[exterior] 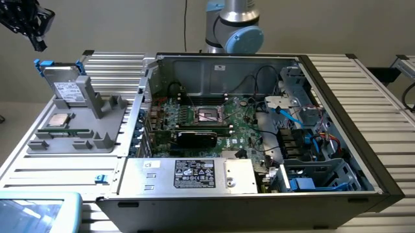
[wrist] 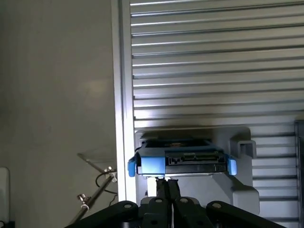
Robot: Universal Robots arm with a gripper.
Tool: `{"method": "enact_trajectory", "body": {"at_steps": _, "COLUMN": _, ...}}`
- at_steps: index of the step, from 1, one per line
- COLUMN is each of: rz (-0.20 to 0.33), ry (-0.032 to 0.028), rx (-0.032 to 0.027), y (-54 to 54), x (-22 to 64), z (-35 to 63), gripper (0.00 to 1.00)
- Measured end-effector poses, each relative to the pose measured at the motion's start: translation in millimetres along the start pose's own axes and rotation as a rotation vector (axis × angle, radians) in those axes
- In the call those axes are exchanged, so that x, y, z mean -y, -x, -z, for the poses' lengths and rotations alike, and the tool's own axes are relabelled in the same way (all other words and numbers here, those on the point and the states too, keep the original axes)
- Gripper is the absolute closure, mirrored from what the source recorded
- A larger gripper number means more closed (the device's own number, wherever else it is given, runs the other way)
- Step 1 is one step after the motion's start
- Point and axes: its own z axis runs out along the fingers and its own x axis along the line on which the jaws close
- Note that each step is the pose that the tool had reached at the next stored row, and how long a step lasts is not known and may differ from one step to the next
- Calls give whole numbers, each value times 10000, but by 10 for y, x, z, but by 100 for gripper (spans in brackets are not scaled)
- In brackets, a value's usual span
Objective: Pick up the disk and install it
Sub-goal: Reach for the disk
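Gripper (wrist: 167, 183) closed with fingers together and nothing held, hanging above the disk (wrist: 183, 161) without touching it. Open computer case (exterior: 220, 73) sits mid-table. At the exterior view's left, the grey fixture (exterior: 107, 141) holds the disk upright in a slot, with the processor chip (exterior: 60, 120) flat near its base.

The gripper (exterior: 37, 42) hangs raised, fingers (wrist: 162, 194) pressed together.
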Motion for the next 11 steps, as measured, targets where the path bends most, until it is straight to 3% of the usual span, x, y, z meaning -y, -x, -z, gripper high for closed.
{"method": "enact_trajectory", "body": {"at_steps": 4, "rz": 36, "ry": -2, "rx": 13, "y": 0, "x": -1, "z": -5, "gripper": 89}}
{"method": "enact_trajectory", "body": {"at_steps": 9, "rz": 258, "ry": -11, "rx": 80, "y": 1, "x": -1, "z": -16, "gripper": 89}}
{"method": "enact_trajectory", "body": {"at_steps": 11, "rz": 362, "ry": -11, "rx": 177, "y": 0, "x": -4, "z": -25, "gripper": 89}}
